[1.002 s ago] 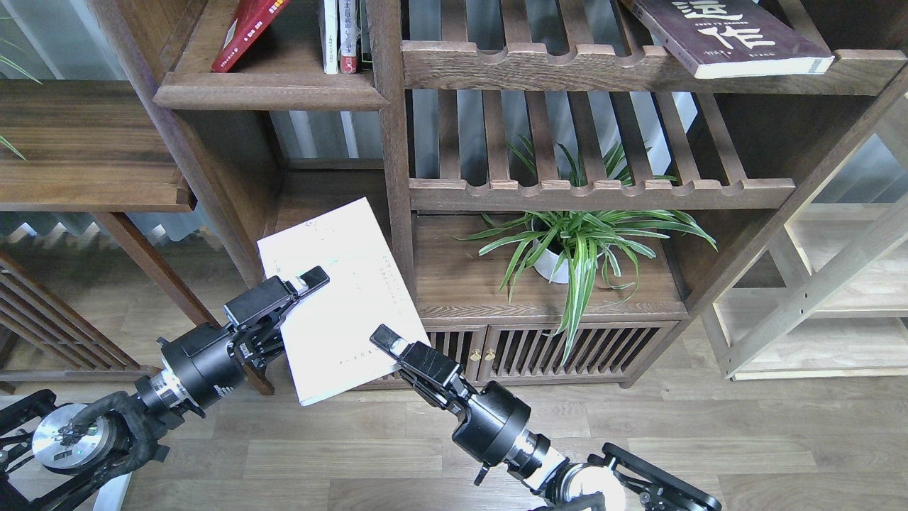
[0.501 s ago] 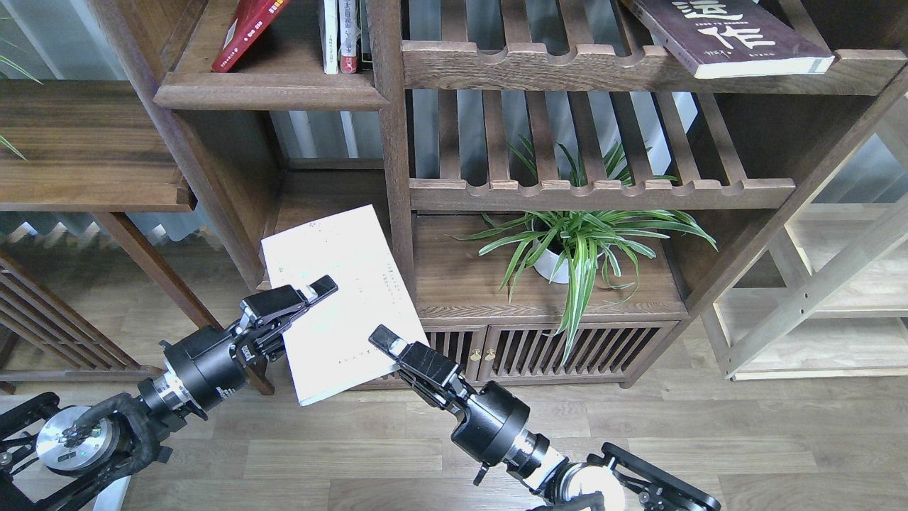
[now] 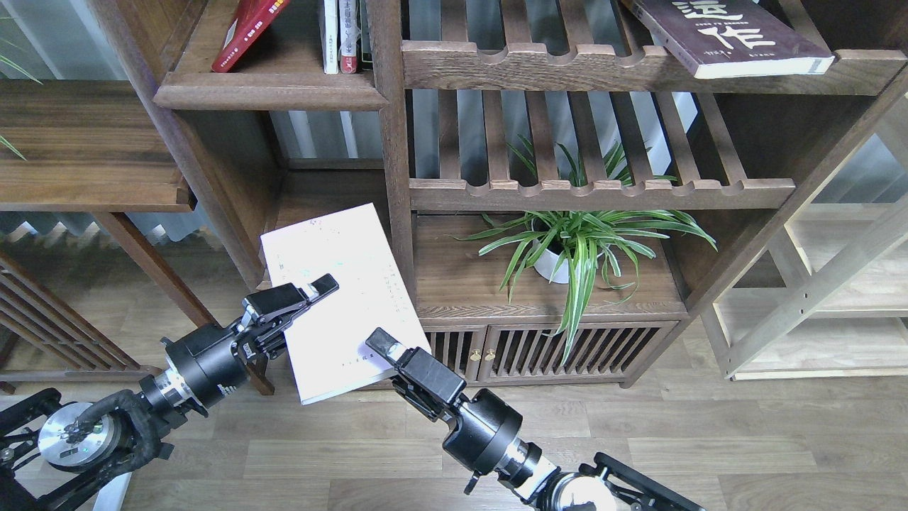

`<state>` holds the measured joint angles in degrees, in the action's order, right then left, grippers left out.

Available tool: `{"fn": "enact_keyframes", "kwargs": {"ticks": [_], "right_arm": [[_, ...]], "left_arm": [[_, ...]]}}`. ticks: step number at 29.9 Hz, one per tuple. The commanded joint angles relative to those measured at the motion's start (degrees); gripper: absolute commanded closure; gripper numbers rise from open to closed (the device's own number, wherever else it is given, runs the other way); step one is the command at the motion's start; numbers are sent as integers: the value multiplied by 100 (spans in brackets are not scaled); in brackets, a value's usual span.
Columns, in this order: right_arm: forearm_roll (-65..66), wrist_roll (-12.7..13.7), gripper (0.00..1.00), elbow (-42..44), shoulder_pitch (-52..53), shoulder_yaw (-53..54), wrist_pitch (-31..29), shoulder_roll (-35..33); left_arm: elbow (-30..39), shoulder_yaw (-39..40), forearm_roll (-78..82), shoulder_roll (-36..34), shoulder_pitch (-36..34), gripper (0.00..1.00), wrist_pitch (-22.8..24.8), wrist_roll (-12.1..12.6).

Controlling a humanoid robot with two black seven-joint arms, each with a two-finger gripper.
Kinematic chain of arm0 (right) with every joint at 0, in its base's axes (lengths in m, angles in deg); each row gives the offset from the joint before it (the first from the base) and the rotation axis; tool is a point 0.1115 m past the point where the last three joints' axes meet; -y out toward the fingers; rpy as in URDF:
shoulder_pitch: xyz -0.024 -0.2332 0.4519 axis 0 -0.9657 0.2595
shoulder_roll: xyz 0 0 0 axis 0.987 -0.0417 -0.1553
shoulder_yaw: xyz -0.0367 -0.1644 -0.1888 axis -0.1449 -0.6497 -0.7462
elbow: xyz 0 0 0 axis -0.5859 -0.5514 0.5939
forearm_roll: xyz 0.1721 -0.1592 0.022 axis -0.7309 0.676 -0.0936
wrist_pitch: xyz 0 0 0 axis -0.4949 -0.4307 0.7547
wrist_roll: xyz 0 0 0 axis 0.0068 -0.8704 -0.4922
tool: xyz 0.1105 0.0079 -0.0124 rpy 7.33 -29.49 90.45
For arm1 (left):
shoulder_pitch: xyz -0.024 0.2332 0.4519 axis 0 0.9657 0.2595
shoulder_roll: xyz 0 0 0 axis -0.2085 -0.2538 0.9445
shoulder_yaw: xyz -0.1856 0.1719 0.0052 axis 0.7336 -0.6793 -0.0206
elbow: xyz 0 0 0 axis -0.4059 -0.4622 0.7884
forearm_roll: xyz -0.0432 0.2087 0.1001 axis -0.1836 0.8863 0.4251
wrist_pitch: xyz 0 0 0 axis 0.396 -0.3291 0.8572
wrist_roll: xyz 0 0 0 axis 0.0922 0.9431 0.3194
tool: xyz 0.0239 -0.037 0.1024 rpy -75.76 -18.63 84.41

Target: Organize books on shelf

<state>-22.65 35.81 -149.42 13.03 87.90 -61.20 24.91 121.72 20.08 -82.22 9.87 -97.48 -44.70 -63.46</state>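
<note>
The white book [image 3: 347,284] hangs tilted in the air in front of the lower left bay of the dark walnut shelf [image 3: 389,142]. My left gripper [image 3: 316,289] is shut on its left edge, with one finger on the cover. My right gripper [image 3: 377,345] is shut on its lower right edge, and its lower finger is hidden under the book. The red book [image 3: 245,32] leans in the upper left compartment. The dark brown book [image 3: 723,32] with white characters lies on the top slatted rack at the right.
Two upright books [image 3: 340,35] stand beside the red one. A potted spider plant [image 3: 574,248] sits on the board above the slatted cabinet doors [image 3: 539,351]. Pale wood shelving [image 3: 816,298] stands at the right, a dark side table [image 3: 85,163] at the left.
The white book dropped slightly and turned a little with my left gripper. My right arm has shifted a little to the left, its gripper still at the book's lower edge.
</note>
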Motion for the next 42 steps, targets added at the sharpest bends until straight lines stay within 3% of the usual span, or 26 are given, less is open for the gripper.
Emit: {"fn": "enact_keyframes", "kwargs": {"ticks": [1,6,13,22,28,34,39,42], "right_arm": [[4,0,18,130,0,190,2,-43],[-22,-35,5,964,-9,963,2,-78],[13,-35,3,1774,0,1492,2,-218],[109,-9,3,1871,-9,1448,2,-456],[109,-9,3,1897,-17,1412,2,-500],[118,-9,3,1897,-9,1377,2,-500],[109,-9,3,1889,0,1369,2,-509],[109,-9,3,1889,-17,1360,2,-465]], "left_arm": [[23,31,94,-54,0,98,0,0],[163,390,673,-247,0,100,0,-88],[488,1778,1964,-423,35,100,0,-96],[998,3800,3679,-274,71,100,0,-70],[1657,4784,4583,542,71,100,0,-88],[1728,5541,6156,1860,-104,100,0,-88],[1728,5665,6887,2073,-315,100,-21,-131],[1745,5665,7317,2082,-648,100,-697,-184]]}}
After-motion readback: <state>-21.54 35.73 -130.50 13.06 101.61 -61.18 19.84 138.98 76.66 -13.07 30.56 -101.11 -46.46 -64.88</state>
